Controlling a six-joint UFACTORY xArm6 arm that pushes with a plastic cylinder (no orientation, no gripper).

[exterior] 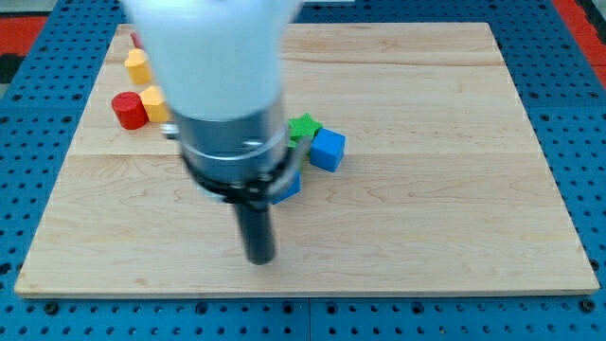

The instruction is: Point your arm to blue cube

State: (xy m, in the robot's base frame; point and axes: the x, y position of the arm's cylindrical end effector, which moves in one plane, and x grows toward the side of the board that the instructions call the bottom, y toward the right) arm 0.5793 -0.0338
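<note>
My tip (260, 258) sits on the board (454, 218), w/ nothing touching it. It's just a rod, no jaws to open or close. Job's not done yet. The blue cube (328, 150) is up and to the view's right, a bit away, next to a green block (303, 126). Another blue bit (289, 186) peeks out behind the arm.

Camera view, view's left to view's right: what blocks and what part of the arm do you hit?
Red cylinder → yellow block above it, overlapping in x → my tip → green block → blue cube. Left out: a second yellow block and a blue block, both partly hidden behind the arm.
</note>
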